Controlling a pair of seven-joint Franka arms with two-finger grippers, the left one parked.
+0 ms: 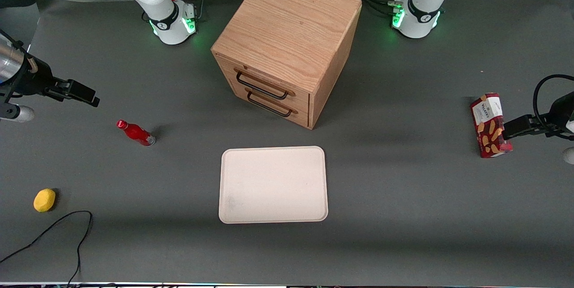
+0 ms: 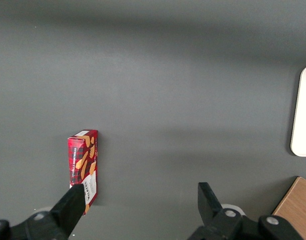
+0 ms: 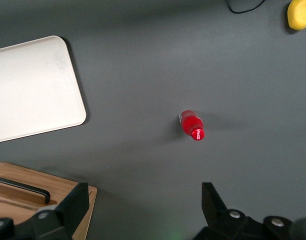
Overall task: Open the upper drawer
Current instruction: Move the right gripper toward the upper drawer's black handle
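Though half cut off, claw (image 1: 87, 95) agape, upper drawer (image 1: 264, 84) flush.

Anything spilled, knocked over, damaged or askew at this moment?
Nothing spilled or damaged. The oak cabinet sits turned at an angle to the tray, both drawers shut, including the upper drawer. The biscuit box lies flat. The red bottle stands upright. The pincer hangs open above the table, toward the working arm's end.

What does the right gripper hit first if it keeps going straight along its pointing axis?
Probably bare table. The gripper is open and points down at the mat; the red bottle stands just off that line, and the upper drawer lies off sideways. Depth is unclear.
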